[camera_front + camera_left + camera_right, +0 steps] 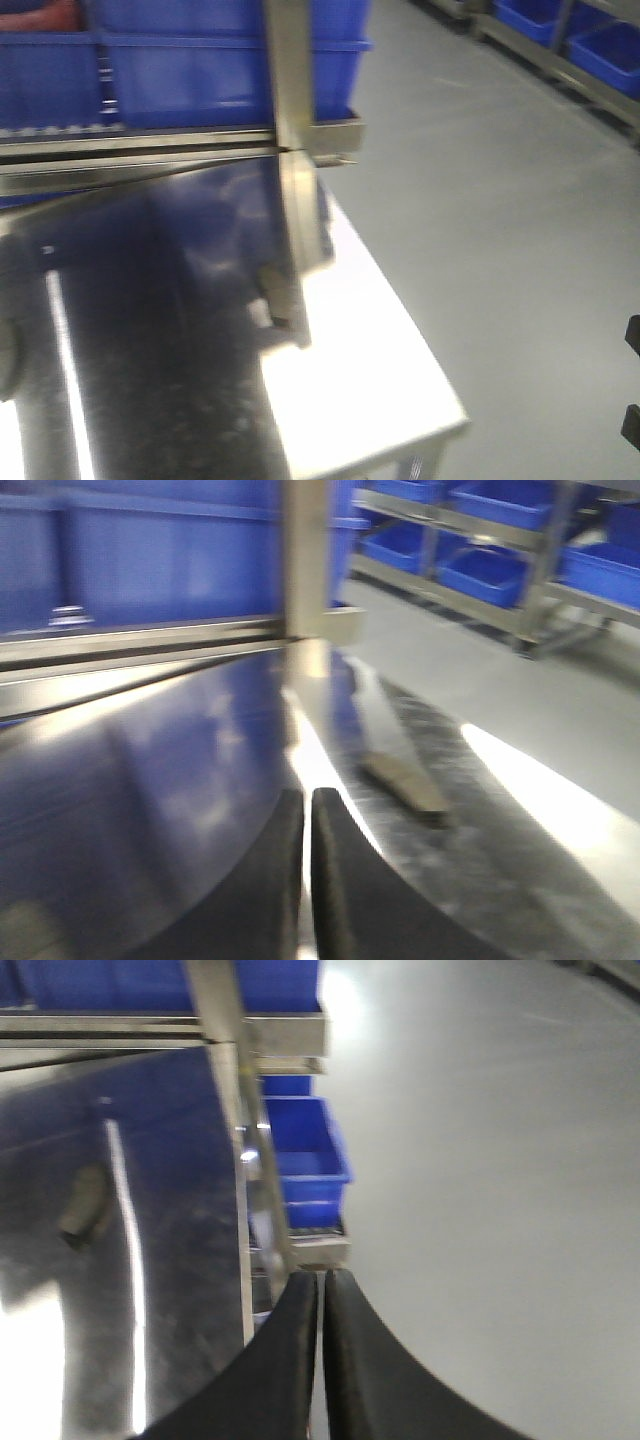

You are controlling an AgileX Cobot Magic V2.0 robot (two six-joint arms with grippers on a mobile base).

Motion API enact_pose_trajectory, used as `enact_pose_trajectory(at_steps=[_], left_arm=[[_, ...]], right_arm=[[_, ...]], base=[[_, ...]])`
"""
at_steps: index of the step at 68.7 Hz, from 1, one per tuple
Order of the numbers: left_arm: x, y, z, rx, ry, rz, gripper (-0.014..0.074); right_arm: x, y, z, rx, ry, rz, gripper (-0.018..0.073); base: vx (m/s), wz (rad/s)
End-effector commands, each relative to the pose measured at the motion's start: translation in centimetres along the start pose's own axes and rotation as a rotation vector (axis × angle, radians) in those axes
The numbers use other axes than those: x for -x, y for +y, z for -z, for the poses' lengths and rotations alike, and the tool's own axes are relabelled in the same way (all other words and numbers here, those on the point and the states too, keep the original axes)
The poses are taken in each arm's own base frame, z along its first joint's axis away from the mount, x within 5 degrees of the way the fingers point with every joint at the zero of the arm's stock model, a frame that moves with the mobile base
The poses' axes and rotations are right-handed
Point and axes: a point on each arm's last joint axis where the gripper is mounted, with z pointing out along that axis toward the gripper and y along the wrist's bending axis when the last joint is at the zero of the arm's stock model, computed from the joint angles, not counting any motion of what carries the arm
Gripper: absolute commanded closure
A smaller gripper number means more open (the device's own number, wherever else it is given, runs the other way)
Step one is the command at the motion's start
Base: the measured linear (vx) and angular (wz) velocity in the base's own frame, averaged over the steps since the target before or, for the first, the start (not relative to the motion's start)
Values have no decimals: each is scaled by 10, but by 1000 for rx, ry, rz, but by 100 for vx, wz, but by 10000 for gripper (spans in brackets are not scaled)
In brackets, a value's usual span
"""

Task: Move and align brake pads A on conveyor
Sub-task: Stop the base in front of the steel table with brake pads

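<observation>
The grey floor [500,200] fills the right side of the front view, running along the right edge of the shiny steel tabletop [350,380]. The tabletop throws back bright glare near its front right corner. Behind its far edge stand large blue crates [180,70], and a steel post [300,220] rises at that far edge. Smaller blue bins [600,50] sit on racks across the floor. In the right wrist view another blue bin [300,1145] sits below the tabletop's edge.

All views are blurred. The left gripper [306,800] hangs over the tabletop with its two dark fingers [355,900] pressed together. Only a thin slit shows between them and nothing is pinched. The right gripper [321,1280] hangs above the tabletop's edge with its fingers [370,1380] likewise pressed together on nothing.

A brake pad [405,783] lies flat on the steel tabletop, beyond the left fingers and apart from them. The right wrist view also shows a brake pad [85,1200] on the tabletop, well in from the edge. I cannot tell whether it is the same one.
</observation>
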Motion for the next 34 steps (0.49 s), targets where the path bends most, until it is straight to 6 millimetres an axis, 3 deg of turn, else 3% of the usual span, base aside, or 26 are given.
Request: enact_pose_trajectory(at_steps=[1, 18, 34], left_arm=[[14, -3, 2, -30, -86, -7, 601], [14, -3, 2, -30, -86, -7, 601], [14, -3, 2, -30, -86, -7, 601]], right_arm=[[14, 1, 3, 4, -90, 16, 567], [14, 1, 3, 5, -92, 16, 567], [14, 1, 3, 5, -92, 16, 567]], base=[[15, 80], [14, 73], [7, 38]])
